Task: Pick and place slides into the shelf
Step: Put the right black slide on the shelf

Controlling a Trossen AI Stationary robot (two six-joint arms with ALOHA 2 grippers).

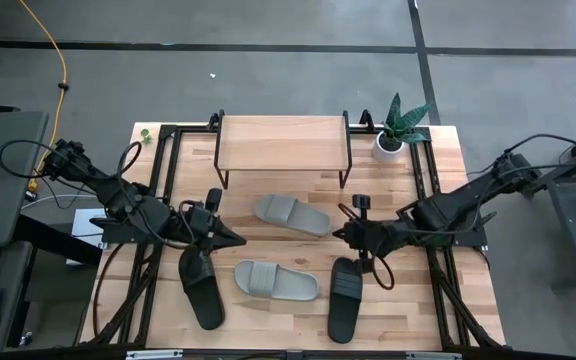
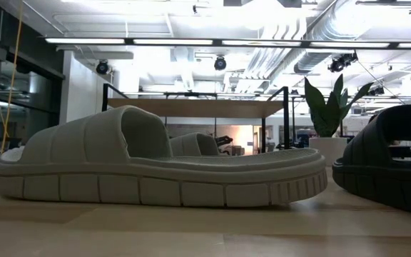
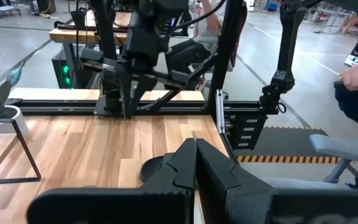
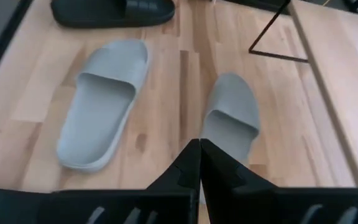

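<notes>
We're looking down on a pale wooden table (image 1: pixel 438 160) framed with black rails, standing on a grey concrete floor crossed by dark lines. A yellow cable (image 1: pixel 58 70) trails over the floor beyond the table's far left corner. From table height the room behind is a bright workshop with strip lights and exposed ducts on a white ceiling. In the left wrist view a person's hand (image 3: pixel 356 76) shows at the edge, beside a light-coloured chair.

At the back of the table stands the shelf (image 1: pixel 283 143), a light-wood board on thin dark legs, and nothing sits on it. Just beside its right end is a small potted plant (image 1: pixel 398 128) in a white pot.

All four slides lie on the table in front of the shelf. One grey slide (image 1: pixel 292 214) rests near the centre, angled, closest to the shelf. The second grey slide (image 1: pixel 277 281) lies nearer the front edge, filling the low view with its ribbed strap. A black slide (image 1: pixel 202 290) lies front left, and another black slide (image 1: pixel 345 297) lies front right.

The left gripper (image 1: pixel 236 239) hovers over the table left of centre, above the toe end of the left black slide, its fingers pressed together and holding nothing. The right gripper (image 1: pixel 339 234) hangs right of centre, facing it, fingers likewise pinched together and empty, just above the right black slide.
</notes>
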